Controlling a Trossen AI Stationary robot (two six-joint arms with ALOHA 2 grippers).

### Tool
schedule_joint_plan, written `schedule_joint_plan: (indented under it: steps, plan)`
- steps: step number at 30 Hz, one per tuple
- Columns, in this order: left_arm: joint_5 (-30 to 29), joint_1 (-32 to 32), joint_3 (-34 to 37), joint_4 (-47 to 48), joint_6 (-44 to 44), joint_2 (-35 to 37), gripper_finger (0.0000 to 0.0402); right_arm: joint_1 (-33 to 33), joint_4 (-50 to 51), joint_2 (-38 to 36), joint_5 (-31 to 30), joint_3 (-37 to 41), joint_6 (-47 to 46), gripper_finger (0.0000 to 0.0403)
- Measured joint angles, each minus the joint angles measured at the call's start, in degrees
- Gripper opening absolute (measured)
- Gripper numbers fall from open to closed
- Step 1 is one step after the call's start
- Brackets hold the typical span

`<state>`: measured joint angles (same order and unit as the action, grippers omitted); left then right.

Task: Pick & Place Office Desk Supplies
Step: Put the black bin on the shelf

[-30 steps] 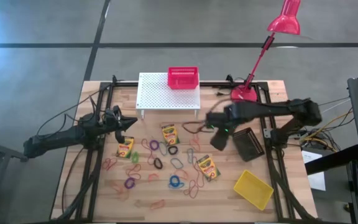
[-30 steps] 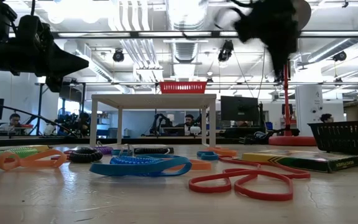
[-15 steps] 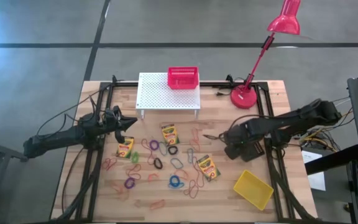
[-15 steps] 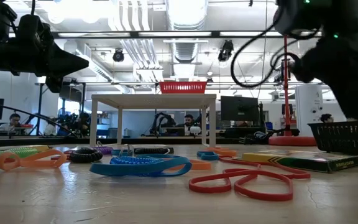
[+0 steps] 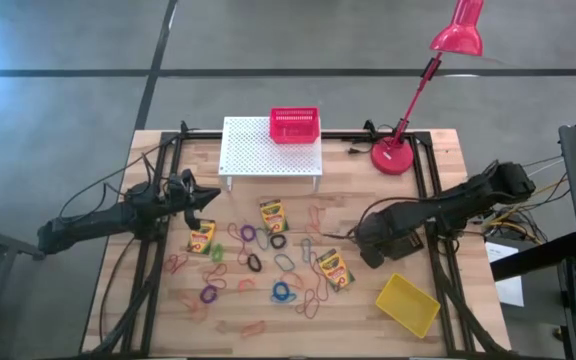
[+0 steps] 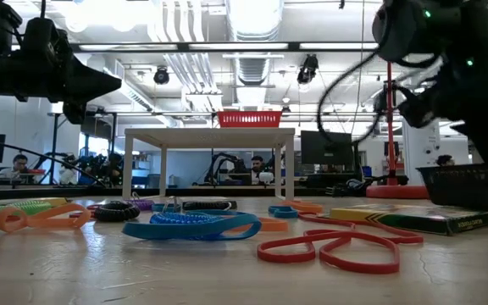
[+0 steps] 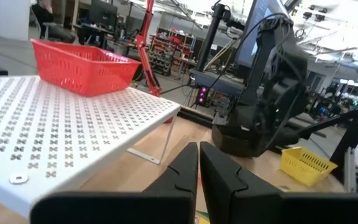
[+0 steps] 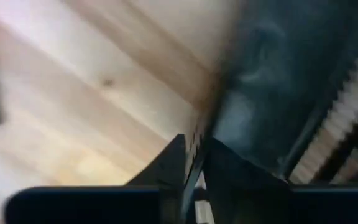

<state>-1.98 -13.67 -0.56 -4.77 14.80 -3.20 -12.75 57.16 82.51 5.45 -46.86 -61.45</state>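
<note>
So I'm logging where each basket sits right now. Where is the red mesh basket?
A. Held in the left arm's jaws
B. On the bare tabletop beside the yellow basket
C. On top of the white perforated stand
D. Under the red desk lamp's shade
C: the high view shows the red mesh basket resting on the white perforated stand, at its back right corner, far from the yellow basket.

The black basket [image 5: 400,238] is mostly covered by the right arm in the high view and cut off by the right edge in the low view. The right wrist view is blurred; the basket wall between the right gripper [image 8: 194,163] fingertips and the wooden tabletop are legible. The lamp [image 5: 455,38] head is cropped at the top edge.
</note>
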Motion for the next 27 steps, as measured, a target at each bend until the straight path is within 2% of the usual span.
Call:
schedule_joint_plan:
  steps: [2,7,14,21,27]
  plan:
    - [0.00,-0.01,0.00,0.00,-1.55,0.00,0.0023,0.02,0.13,0.26,-0.65,-3.24,4.40,0.0016]
    - [0.00,-0.02,0.00,-1.75,-5.92,0.00,0.0023,1.38,4.09,0.67,-0.64,-14.83,17.75,0.0014]
    - [-0.04,0.00,0.00,-7.79,-7.55,-0.01,0.0023,3.79,2.64,3.75,-2.21,-33.31,45.23,0.0014]
    - [-0.22,0.00,0.02,-7.73,-7.60,-0.58,0.0023,9.66,2.90,17.32,-10.84,-51.41,66.20,0.0013]
    - [-0.19,-0.02,0.02,-7.49,-7.32,-0.77,0.0023,15.23,9.49,30.89,-17.09,-67.91,74.87,0.0013]
